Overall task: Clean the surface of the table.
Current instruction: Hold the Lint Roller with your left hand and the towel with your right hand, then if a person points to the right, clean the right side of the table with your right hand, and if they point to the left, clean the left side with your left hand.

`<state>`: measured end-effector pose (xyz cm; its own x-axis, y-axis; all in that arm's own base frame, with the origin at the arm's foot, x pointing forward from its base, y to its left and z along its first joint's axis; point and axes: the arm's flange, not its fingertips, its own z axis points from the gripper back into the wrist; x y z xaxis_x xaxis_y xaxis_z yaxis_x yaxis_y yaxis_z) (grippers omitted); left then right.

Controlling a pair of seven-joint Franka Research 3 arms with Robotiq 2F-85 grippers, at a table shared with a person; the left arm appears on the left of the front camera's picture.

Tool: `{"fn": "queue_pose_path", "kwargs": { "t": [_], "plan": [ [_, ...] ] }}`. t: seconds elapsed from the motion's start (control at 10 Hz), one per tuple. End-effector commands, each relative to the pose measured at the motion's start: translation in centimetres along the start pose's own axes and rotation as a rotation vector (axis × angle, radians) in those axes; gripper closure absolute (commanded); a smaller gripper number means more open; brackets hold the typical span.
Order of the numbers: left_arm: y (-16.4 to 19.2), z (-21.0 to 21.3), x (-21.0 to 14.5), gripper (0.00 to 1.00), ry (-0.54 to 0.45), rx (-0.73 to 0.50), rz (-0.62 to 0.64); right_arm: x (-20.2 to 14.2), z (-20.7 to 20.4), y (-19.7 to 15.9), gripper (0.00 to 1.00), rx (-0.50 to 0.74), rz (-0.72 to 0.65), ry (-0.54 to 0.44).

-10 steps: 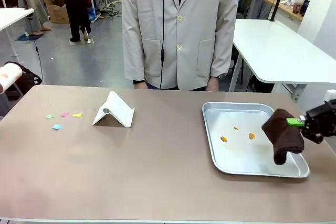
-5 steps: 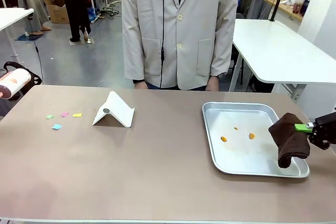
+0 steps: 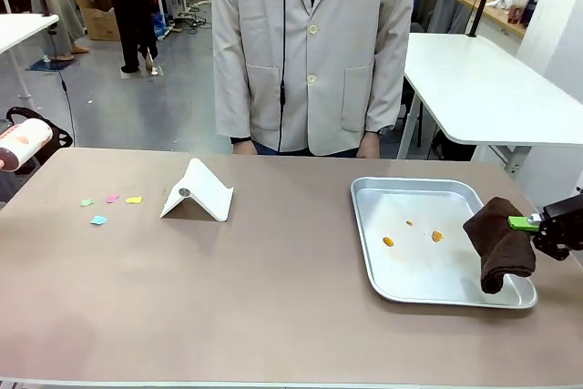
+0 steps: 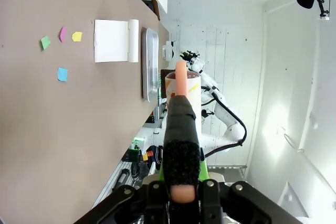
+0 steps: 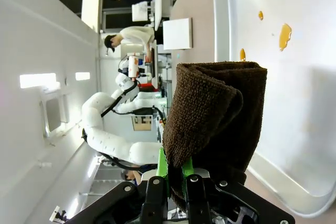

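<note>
Two grips are seen, both fully clamped. The right gripper is closed on a fold of a dark brown cloth, which hangs over the right near corner of the metal tray. Its lower end is at or just above the tray's rim, and contact cannot be made out. The left gripper is closed on the handle of what looks like a lint roller, held far to the left of the tray, beyond the table's end.

The table is the taupe surface on which the tray rests. Four coloured paper scraps lie on it well left of the tray, with a white folded stand between them and the tray. Three orange spots lie inside the tray. A person stands behind the table, on the far side of the tray.

Several risks can be judged from here. Only one fold of the cloth is pinched, so it could be pulled free if it is dragged under pressure. Because it hangs at the tray's rim, the tray could be caught and shoved along the table. The cloth could be spent on the tray's spots instead of the table. If the roller is swept too flat or too fast, the light scraps could be pushed off the edge rather than picked up, and the stand could be knocked on the way towards the tray.
</note>
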<state>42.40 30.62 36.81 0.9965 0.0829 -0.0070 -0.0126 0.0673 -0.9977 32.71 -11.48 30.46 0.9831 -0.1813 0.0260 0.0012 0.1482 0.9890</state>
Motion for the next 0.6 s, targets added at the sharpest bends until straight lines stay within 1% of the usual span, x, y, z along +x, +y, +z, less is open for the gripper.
{"fn": "queue_pose_path", "kwargs": {
  "t": [0.0, 0.5],
  "plan": [
    [-0.19, -0.05, -0.24, 0.97, -0.009, -0.028, -0.008, 0.07, -0.10, 0.42, 1.00, -0.014, -0.023, 0.007],
    [-0.19, -0.05, -0.24, 0.97, -0.009, -0.028, -0.008, 0.07, -0.10, 0.42, 1.00, -0.014, -0.023, 0.007]
  ]
}}
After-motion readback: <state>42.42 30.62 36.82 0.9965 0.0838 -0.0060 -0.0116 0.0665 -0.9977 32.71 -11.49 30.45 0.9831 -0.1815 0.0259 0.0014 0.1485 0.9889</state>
